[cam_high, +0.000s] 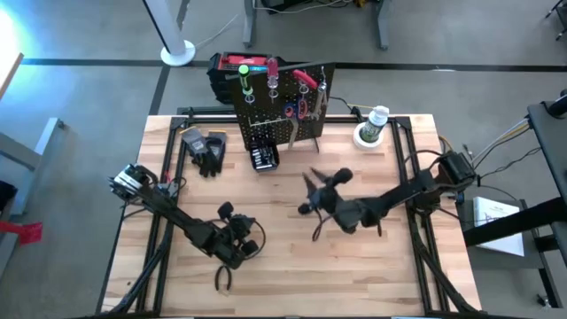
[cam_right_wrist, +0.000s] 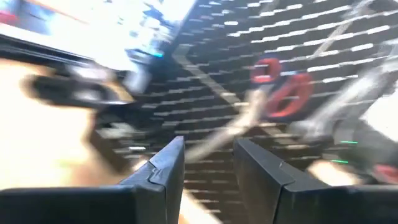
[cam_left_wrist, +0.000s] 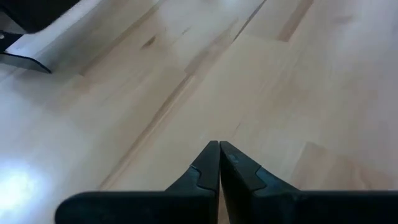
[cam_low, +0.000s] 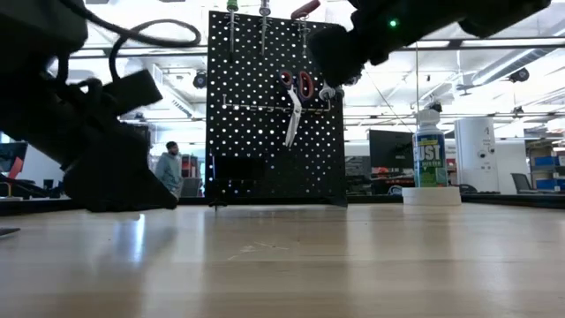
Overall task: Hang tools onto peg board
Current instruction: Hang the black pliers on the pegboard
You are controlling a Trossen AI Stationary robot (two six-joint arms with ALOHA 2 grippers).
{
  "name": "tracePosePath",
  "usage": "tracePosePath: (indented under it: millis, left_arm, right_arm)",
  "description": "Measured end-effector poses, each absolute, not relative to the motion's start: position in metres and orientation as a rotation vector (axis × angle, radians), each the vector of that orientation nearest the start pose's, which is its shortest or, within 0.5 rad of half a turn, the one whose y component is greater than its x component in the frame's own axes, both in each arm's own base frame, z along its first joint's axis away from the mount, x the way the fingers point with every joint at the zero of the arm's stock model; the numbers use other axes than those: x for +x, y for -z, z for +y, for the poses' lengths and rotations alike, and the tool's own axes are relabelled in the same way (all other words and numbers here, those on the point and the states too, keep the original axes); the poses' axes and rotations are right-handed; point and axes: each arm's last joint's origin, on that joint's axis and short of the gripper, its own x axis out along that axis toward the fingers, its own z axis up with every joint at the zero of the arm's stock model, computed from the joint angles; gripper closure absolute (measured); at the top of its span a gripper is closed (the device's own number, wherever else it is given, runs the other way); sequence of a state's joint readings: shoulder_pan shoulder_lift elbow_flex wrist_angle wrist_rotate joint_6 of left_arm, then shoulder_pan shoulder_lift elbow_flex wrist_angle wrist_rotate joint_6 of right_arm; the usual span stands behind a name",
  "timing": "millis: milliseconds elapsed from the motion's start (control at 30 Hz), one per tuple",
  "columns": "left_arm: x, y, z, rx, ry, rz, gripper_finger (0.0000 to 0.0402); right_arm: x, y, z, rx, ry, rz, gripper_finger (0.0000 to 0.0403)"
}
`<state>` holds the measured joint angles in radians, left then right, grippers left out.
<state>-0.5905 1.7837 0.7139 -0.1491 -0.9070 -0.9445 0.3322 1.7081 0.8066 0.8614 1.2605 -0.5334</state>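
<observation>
Two pincers empty, peg board (cam_high: 282, 102) holding scissors (cam_high: 302, 110)

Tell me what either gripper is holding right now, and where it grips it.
Nothing is held. The left gripper is shut and empty above the bare wooden table; the right gripper is open and empty, facing the black perforated peg board.

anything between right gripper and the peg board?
Bare tabletop only, per the high view: the right gripper hangs open just short of the peg board; the black bit box sits off to the side.
</observation>
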Motion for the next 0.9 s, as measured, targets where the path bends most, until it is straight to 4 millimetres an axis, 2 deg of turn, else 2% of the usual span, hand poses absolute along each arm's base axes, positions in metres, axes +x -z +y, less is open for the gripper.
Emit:
tracePosePath:
  millis: [167, 500, 633, 900]
  left_arm:
    - [0.246, -0.087, -0.133, -0.108, -0.675, 0.64, 0.04]
    - [0.257, -0.092, -0.142, -0.193, -0.609, 0.707, 0.0355]
    - [0.259, -0.096, -0.145, -0.209, -0.583, 0.754, 0.0341]
    - [0.262, -0.102, -0.15, -0.215, -0.498, 0.857, 0.0336]
  right_arm:
    - [0.326, -0.191, 0.093, -0.317, 0.617, 0.274, 0.029]
    - [0.34, -0.177, 0.069, -0.007, 0.167, 0.409, 0.0326]
    - [0.341, -0.173, 0.059, 0.092, 0.068, 0.46, 0.0337]
    - [0.342, -0.174, 0.06, 0.127, -0.045, 0.468, 0.0323]
